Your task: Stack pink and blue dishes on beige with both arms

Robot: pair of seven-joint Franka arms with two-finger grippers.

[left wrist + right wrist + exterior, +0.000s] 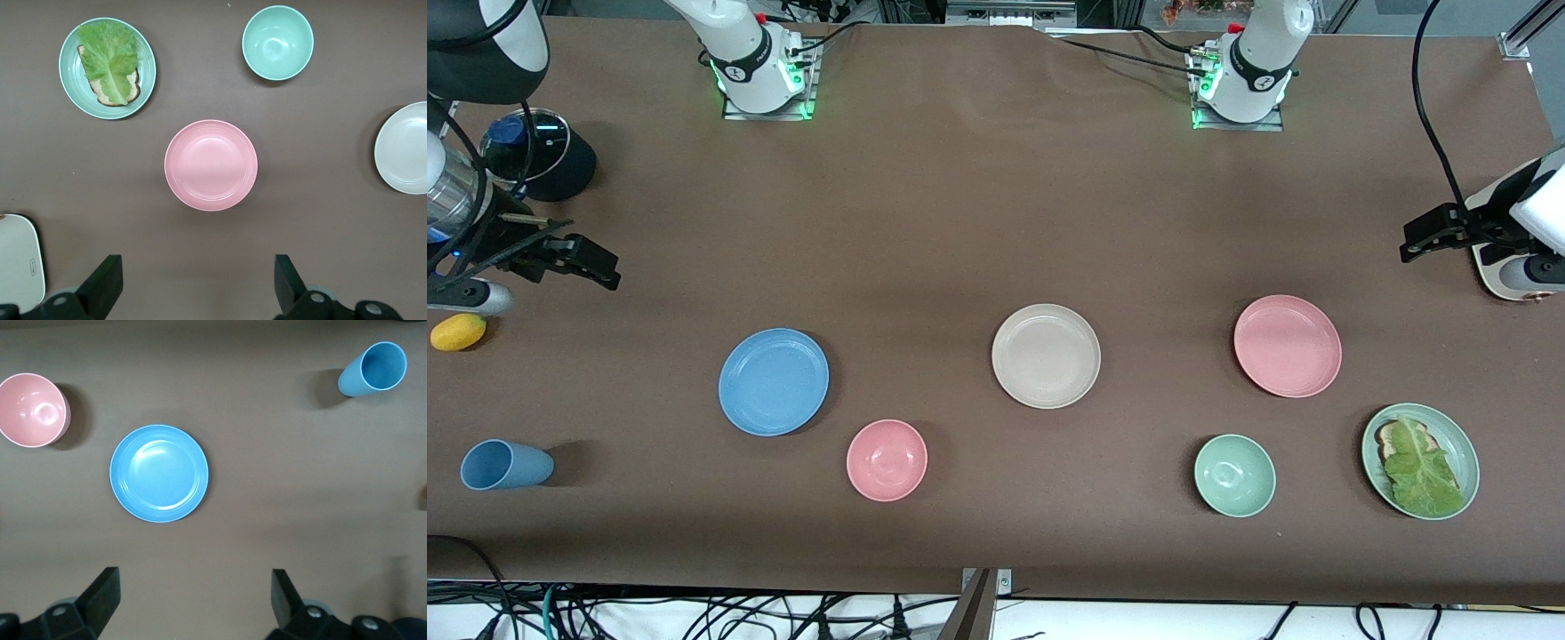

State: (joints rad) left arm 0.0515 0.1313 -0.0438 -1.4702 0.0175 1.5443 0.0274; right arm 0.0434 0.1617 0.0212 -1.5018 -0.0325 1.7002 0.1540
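The beige plate point(1046, 356) lies empty at the table's middle. A light blue plate point(774, 381) sits toward the right arm's end, a pink plate point(1287, 345) toward the left arm's end; both rest flat on the cloth. My right gripper point(600, 264) hangs open over bare cloth at its end of the table, and its wrist view shows the blue plate point(159, 473) ahead of the open gripper point(195, 597). My left gripper point(1418, 240) hangs open over its end; the pink plate point(211, 165) and the beige plate's edge point(405, 148) show ahead of it point(198, 280).
Nearer the front camera stand a pink bowl point(887, 460), a green bowl point(1234, 476) and a green plate point(1454, 440) bearing bread and lettuce. A blue cup point(505, 465) stands upright; a yellow object point(458, 332) and a dark lidded pot point(538, 156) sit at the right arm's end.
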